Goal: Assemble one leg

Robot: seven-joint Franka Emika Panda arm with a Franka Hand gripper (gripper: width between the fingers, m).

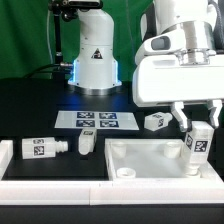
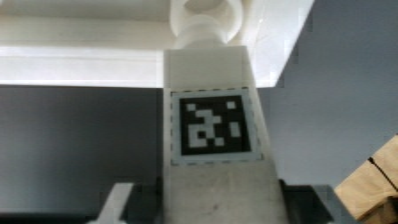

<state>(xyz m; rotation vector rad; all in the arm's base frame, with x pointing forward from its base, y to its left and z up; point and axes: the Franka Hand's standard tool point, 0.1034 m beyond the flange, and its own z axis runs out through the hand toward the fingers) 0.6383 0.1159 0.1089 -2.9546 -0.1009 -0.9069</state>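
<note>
My gripper (image 1: 197,122) is shut on a leg (image 1: 196,148), a stubby white peg with a black-and-white tag. It holds the leg upright over the near right corner of the large white square panel (image 1: 140,158). In the wrist view the leg (image 2: 214,120) fills the middle between my fingers (image 2: 128,200). My gripper (image 2: 214,208) grips its near end, and its narrow far tip sits over the panel (image 2: 80,45). I cannot tell whether the tip touches the panel. Three more legs lie on the black table: one (image 1: 40,148) at the exterior view's left, one (image 1: 86,143) beside it, one (image 1: 157,122) behind the panel.
The marker board (image 1: 100,120) lies flat behind the legs. The robot's white base (image 1: 97,60) stands at the back. A white rail (image 1: 15,175) runs along the table's front and the exterior view's left. A tan edge (image 2: 374,180) shows in the wrist view beside my finger.
</note>
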